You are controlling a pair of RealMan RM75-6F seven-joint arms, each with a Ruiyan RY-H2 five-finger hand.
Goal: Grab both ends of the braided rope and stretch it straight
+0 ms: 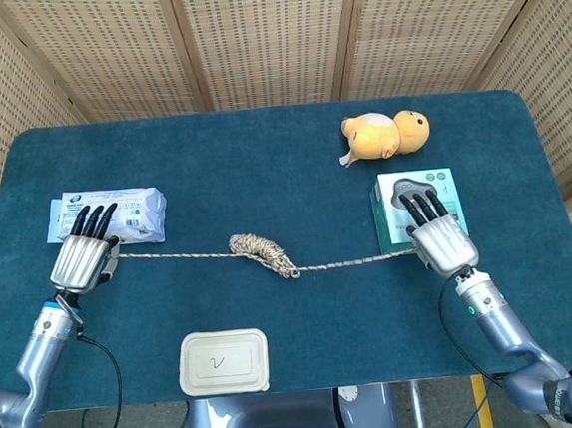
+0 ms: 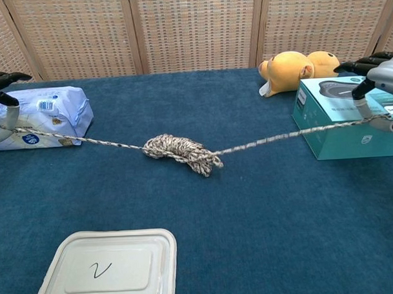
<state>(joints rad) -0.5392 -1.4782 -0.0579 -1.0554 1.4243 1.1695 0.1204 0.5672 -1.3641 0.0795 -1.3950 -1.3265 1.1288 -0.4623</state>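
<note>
Left hand (image 1: 83, 260) near table's (image 1: 261, 156) left edge and right hand (image 1: 439, 241) near its right edge each pinch 1 end of the braided rope (image 1: 259, 252), bundle at mid-table. Pull outward evenly, w/ firm pinch, till bundle unwinds.
</note>
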